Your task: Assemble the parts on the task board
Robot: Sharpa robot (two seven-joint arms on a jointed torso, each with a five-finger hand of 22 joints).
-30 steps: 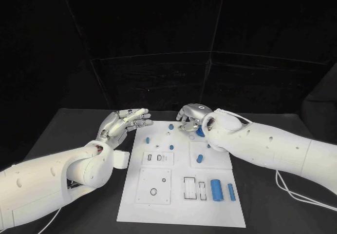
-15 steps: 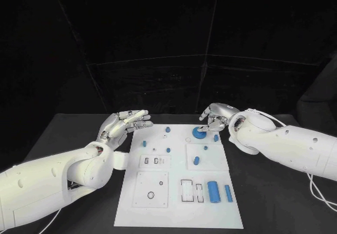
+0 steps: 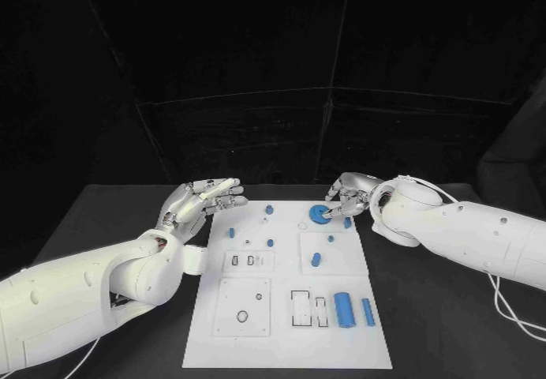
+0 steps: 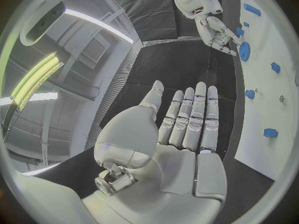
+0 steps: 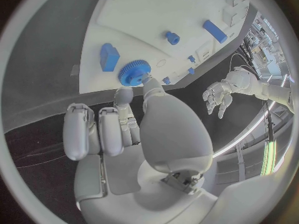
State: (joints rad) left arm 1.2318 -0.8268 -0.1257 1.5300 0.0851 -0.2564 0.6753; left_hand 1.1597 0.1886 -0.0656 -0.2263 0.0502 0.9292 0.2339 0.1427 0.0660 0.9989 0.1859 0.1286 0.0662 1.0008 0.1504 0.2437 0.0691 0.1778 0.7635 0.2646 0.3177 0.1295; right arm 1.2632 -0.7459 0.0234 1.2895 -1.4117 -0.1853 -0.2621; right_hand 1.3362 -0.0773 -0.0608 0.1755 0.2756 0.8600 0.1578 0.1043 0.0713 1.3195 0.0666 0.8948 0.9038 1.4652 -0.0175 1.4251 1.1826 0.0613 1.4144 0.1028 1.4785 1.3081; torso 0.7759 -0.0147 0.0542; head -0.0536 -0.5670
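Blue and toothed round its rim, the small plastic gear [image 3: 321, 213] lies at the far end of the white rectangular task board [image 3: 285, 332], near that end's right side. My right hand [image 3: 348, 194] reaches it from the right: thumb and a fingertip [image 5: 148, 80] are poised at the gear's edge, not yet pinching it, while my other fingers stay curled beside them. From my right wrist the gear [image 5: 133, 72] lies flat on the board [image 5: 187, 10], with a small blue block [image 5: 109, 56] just beside it.

My left hand [image 3: 200, 200] hangs at the board's far left corner, just off its edge, released, with the fingers straight, close together and nothing in them. My left wrist camera shows that flat palm [image 4: 181, 134], with the gear [image 4: 243, 50] and my right hand [image 4: 215, 32] well beyond it.

Other blue parts are spread over the board: a short peg [image 3: 268, 209] near the far edge, two little pieces [image 3: 229, 233] along the left side, an oval piece [image 3: 316, 258] on a raised square plate, and at the near right a thick cylinder [image 3: 344, 307] with a thinner rod [image 3: 368, 311] lying alongside. All of this rests on the black table [image 3: 114, 213].
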